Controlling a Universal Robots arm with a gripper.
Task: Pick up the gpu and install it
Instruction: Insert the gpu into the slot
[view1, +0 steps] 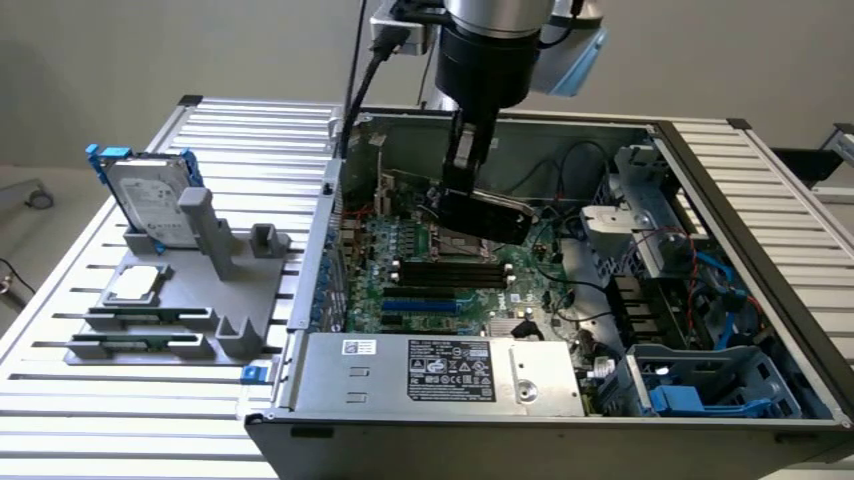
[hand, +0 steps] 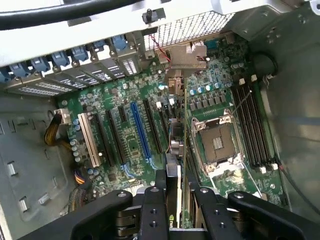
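You're at the install step: the jaws are pinching the graphics card (view1: 491, 217) across its thickness. They hold it on edge inside the open computer case (view1: 747, 230), high over the main board (view1: 447, 285), with the card's metal bracket toward the case's rear wall. By my judgement it is not yet seated, so the move calls for a straight, level push with the card's lower edge lined up over the blue expansion slot. The bracket must meet the rear opening, since a tilt could jam it.
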